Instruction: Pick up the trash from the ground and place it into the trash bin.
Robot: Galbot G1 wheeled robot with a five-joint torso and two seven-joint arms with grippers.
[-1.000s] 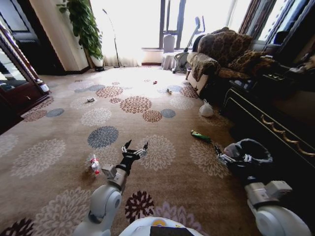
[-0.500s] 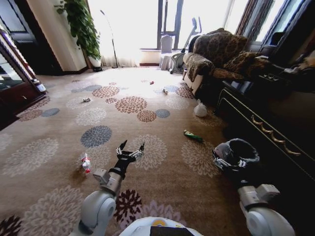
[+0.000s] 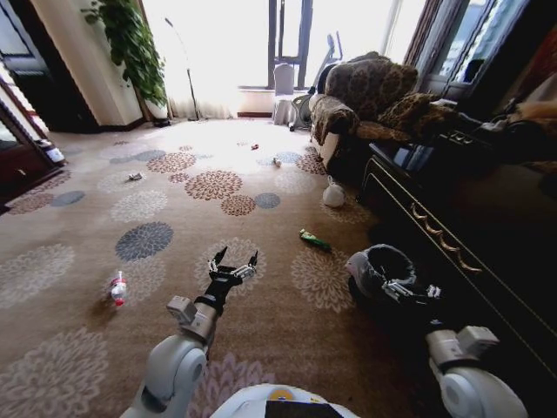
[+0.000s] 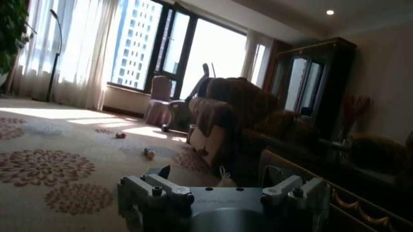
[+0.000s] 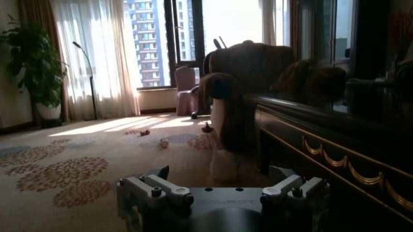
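Observation:
The trash bin [image 3: 380, 266], a small black bucket with a crinkled grey liner, stands on the carpet at the right. My right gripper [image 3: 409, 290] hovers open just at its near rim. My left gripper [image 3: 233, 261] is held out open over the carpet's middle, with nothing in it. A green bottle [image 3: 314, 239] lies between the left gripper and the bin, a little farther off. Against the sofa foot sits a white knotted bag [image 3: 333, 194], which the right wrist view also shows [image 5: 224, 166]. A red-and-white bottle [image 3: 117, 288] lies far to the left. Small scraps [image 3: 135, 177] [image 3: 275, 162] dot the far carpet.
A long dark cabinet [image 3: 461, 226] runs along the right, close behind the bin. A patterned sofa [image 3: 365, 96] stands beyond it. At the back by the window are a chair [image 3: 283, 83] and a potted plant [image 3: 126, 43]. Dark furniture [image 3: 17, 148] lines the left.
The whole picture has slid left, so the camera has turned right. The bin now sits nearer the view's middle and a little left of my right gripper. My left arm nearly keeps its pose, but my right gripper has come down a little.

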